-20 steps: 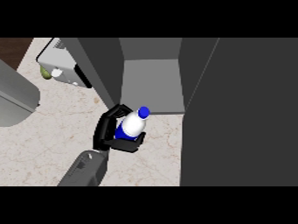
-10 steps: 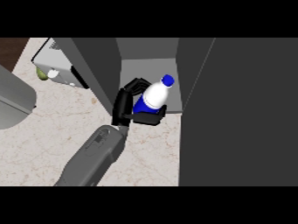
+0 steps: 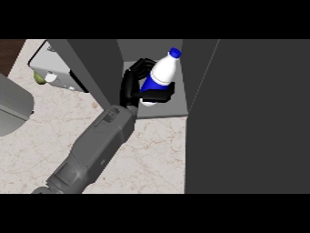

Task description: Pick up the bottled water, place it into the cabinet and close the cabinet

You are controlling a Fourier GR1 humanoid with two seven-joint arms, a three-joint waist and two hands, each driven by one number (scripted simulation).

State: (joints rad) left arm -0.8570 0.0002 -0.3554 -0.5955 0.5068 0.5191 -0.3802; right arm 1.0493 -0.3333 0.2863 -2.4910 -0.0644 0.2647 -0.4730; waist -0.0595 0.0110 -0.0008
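Just inside the cabinet (image 3: 164, 111) opening, above its grey floor, sits the bottled water (image 3: 161, 75) — white body, blue cap and label, tilted with its cap leaning toward the cabinet's back. The left hand (image 3: 138, 87) is wrapped around the bottle, fingers curled behind it and the thumb across its lower front, so the bottle is held, not yet standing free. Whether its base touches the cabinet floor cannot be told from this view.

To finish the placement well, I judge the bottle should be brought upright and lowered until its base rests flat on the cabinet floor, away from the front lip, before the fingers uncurl. Opening the hand while the bottle leans risks it toppling. The withdrawal should run straight back out of the cabinet, clear of the dark door panel (image 3: 258, 113) at the cabinet's right — that panel then has to swing shut. Left of the cabinet, a grey rounded object shows.
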